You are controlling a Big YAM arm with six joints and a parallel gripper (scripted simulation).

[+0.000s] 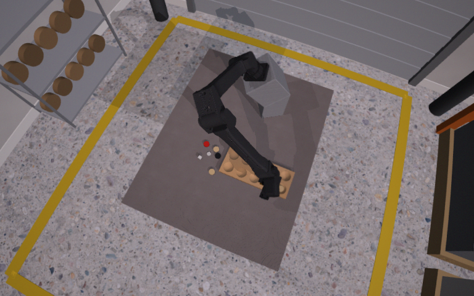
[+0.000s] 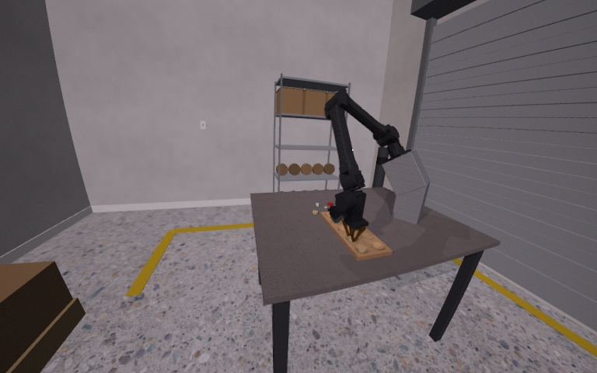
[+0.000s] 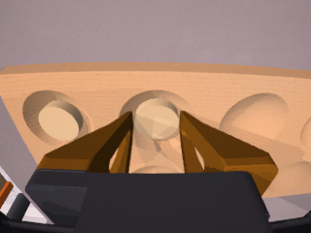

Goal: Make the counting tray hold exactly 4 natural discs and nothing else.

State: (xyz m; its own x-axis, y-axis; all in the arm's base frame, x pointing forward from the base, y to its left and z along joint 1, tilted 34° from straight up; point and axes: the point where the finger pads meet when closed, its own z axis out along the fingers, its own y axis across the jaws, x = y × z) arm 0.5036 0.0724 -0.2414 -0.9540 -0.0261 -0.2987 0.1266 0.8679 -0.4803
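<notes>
The wooden counting tray [image 1: 287, 184] [image 2: 374, 255] [image 3: 194, 80] lies flat, with two rows of round pockets. One natural disc [image 1: 281, 189] [image 2: 361, 249] [image 3: 59, 122] rests in the end pocket. My gripper [image 2: 353, 240] [image 3: 155, 117] is low over the neighbouring pocket, slightly open, with slim gaps beside a second natural disc [image 3: 156, 118] that lies in that pocket between the fingertips. The top view hides the fingertips and part of the tray. Two natural discs stay on the table: one [image 1: 216, 148] beside the black piece, another [image 1: 211, 171] [image 2: 315, 212] nearer the tray's far end.
Beside the tray's far end lie a red piece [image 1: 206, 143] [image 2: 329, 203], a black piece [image 1: 217, 155], a white round piece [image 1: 208, 153] and a small white block [image 1: 199, 156]. A grey faceted block [image 1: 270, 92] [image 2: 406, 184] stands by the arm's base.
</notes>
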